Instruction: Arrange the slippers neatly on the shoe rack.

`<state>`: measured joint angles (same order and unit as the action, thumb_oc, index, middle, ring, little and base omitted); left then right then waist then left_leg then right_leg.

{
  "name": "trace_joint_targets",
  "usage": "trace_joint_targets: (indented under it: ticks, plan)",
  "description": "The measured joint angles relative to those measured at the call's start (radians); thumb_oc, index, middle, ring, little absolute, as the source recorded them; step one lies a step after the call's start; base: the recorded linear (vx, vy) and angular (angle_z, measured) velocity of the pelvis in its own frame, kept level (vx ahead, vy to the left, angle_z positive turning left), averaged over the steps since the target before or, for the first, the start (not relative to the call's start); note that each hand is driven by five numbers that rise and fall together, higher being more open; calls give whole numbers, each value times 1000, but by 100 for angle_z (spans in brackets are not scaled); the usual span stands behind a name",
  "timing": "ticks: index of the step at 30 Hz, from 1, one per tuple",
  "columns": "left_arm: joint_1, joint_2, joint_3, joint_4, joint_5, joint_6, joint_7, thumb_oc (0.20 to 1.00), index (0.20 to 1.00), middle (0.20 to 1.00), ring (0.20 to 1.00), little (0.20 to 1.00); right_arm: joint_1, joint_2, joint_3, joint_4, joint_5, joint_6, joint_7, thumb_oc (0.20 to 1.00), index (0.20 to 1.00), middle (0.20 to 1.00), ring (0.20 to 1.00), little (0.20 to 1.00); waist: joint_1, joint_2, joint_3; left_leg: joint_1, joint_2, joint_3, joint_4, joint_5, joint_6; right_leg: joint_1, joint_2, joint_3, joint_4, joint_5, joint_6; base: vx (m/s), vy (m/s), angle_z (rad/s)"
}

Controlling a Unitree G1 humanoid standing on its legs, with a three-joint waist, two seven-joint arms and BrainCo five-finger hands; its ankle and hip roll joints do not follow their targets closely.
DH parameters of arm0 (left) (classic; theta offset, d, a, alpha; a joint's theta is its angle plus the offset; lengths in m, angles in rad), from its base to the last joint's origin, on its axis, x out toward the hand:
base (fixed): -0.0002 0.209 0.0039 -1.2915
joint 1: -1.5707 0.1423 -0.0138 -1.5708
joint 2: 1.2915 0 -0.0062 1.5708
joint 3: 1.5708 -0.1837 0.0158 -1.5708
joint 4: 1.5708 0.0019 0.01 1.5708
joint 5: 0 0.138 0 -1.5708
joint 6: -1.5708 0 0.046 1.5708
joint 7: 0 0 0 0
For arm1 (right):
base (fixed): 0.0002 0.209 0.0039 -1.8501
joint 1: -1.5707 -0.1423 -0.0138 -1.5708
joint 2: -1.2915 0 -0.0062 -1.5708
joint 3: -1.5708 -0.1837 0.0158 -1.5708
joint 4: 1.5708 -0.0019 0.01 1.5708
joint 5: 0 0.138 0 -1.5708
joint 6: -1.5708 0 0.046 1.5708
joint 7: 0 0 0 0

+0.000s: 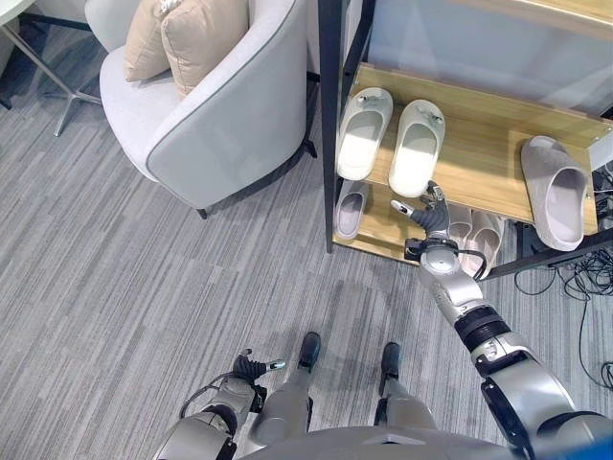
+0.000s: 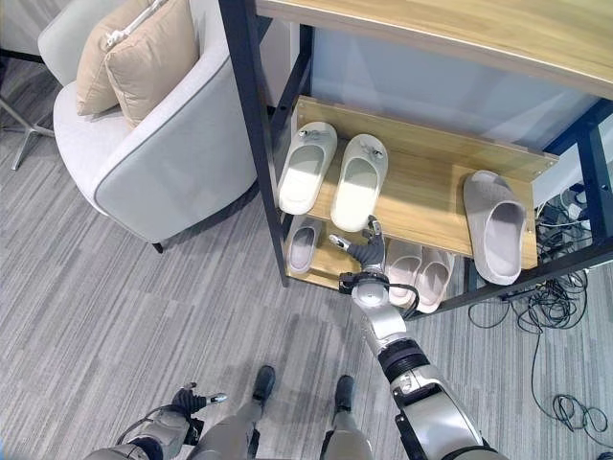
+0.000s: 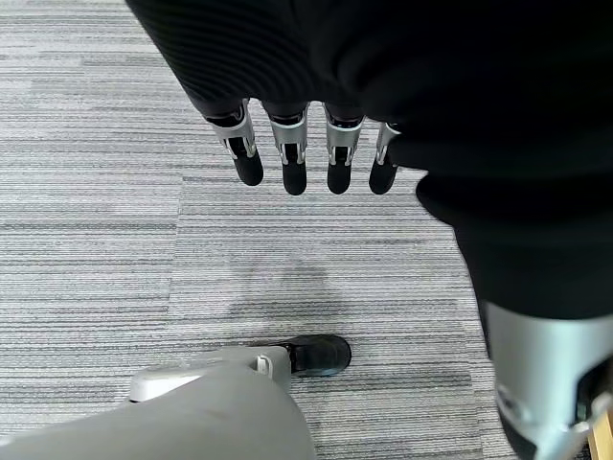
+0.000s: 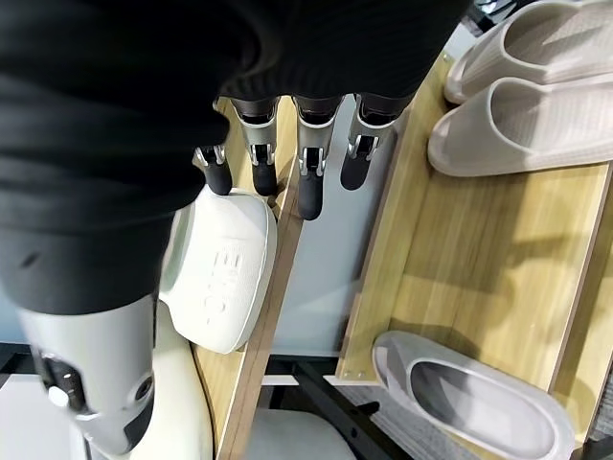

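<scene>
- The left hand [image 1: 251, 369] is seen hanging low beside the robot over the grey carpet [image 1: 115, 287], fingers straight and relaxed with nothing held; it appears idle.
- An armchair [image 1: 220, 115] with tan cushions [image 1: 182, 34] stands just left of the shoe rack [image 1: 328, 125].
- On the rack's middle shelf [image 1: 479, 163] a white pair of slippers [image 1: 391, 139] lies side by side at the left end, toes pointing inward; a single grey slipper [image 1: 556, 192] lies well apart at the right end.
- On the lower shelf, a small grey slipper [image 1: 351, 211] lies at the left and a pale pinkish pair [image 1: 484, 240] further right (partly hidden under the middle shelf).
- The right hand [image 1: 426, 216] is held at the front edge of the middle shelf, just beside the heel of the white pair; its fingers are extended and nothing is gripped.
- The slippers are judged light, soft foam with some flex and not fragile; a hold is best taken at the heel rim or across the strap, since a smooth sole could slide on the wood when nudged.
</scene>
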<state>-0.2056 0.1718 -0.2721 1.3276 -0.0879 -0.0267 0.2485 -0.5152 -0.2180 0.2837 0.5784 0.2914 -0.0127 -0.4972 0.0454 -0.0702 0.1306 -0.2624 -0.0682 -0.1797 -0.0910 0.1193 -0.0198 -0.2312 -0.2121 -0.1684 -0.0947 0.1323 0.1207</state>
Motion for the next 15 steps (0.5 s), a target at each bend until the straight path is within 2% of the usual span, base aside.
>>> trace_joint_targets:
  ticks: [15]
  plan:
    - [2, 0, 0, 0, 0, 1, -1, 1000, 1000, 1000, 1000, 1000, -27, 0, 7, 0, -2, 6, 33, 1000, 1000, 1000, 1000, 1000, 2, 1, 0, 27, 1, 1, 0, -3, 1, 25, 0, 0, 0, -3, -1, 1, -2, 0]
